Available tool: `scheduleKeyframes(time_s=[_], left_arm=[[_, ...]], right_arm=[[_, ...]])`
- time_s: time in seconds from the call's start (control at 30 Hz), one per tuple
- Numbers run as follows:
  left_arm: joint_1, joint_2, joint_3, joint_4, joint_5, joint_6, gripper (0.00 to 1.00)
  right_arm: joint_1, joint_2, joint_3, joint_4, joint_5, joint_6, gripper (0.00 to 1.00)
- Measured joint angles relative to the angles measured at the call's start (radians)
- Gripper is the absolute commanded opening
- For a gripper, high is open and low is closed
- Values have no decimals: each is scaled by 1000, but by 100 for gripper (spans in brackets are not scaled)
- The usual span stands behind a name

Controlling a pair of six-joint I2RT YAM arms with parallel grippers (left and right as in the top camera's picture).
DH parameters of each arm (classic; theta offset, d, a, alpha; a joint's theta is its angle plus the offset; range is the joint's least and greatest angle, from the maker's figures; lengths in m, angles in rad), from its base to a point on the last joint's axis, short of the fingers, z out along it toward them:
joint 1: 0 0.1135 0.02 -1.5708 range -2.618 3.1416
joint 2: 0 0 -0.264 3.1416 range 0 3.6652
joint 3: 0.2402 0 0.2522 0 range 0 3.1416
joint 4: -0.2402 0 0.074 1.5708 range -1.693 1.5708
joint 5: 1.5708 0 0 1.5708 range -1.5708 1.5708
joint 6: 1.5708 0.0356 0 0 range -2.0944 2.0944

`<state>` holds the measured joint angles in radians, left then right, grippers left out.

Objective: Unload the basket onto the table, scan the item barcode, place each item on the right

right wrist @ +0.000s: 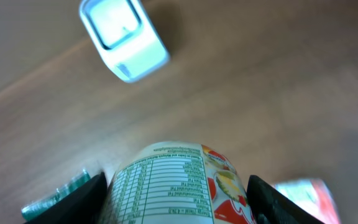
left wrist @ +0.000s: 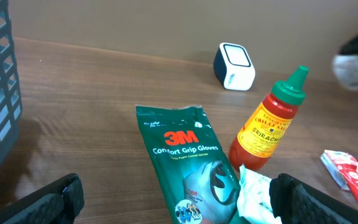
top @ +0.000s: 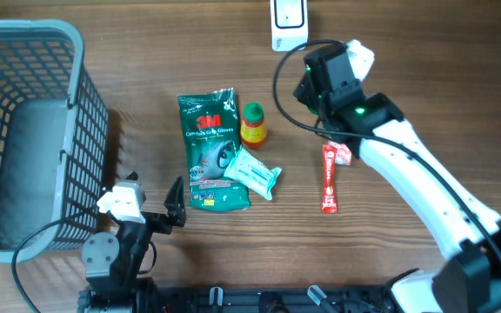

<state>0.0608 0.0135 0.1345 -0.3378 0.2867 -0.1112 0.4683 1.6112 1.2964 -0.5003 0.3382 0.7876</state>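
Observation:
My right gripper [top: 336,76] is shut on a round white container [right wrist: 174,186] with a nutrition table and fruit pictures on its label; no barcode shows. In the overhead view the container is mostly hidden by the gripper. The black fingers [right wrist: 79,199] press on both of its sides. It hangs a little right of and in front of the white barcode scanner [top: 288,22], which also appears in the right wrist view [right wrist: 123,37]. My left gripper [top: 174,211] rests open at the front left, with nothing between its fingers [left wrist: 55,200].
A green 3M gloves packet [top: 209,148], a sriracha bottle [top: 253,123] and a white wipes pack [top: 252,171] lie mid-table. A red sachet [top: 330,178] lies under the right arm. A grey basket [top: 24,130] fills the left side.

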Motion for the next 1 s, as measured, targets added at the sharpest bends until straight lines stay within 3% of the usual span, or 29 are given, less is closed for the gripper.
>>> scheduleKeyframes(time_s=[0.37,0.43,0.63,0.73,0.87,1.0], left_arm=[[0,0,0,0,0,0,100],[0,0,0,1,0,0,100],[0,0,0,1,0,0,100],[0,0,0,0,0,0,100],[0,0,0,0,0,0,100],[0,0,0,1,0,0,100]], right_arm=[[0,206,2,566,62,-310,38],[-1,286,2,735,65,-388,46],[-32,470,3,1149,66,-523,46],[-66,551,3,1315,36,-549,51],[-117,666,74,1350,-58,-562,55],[-129,790,277,1237,-120,-589,47]])
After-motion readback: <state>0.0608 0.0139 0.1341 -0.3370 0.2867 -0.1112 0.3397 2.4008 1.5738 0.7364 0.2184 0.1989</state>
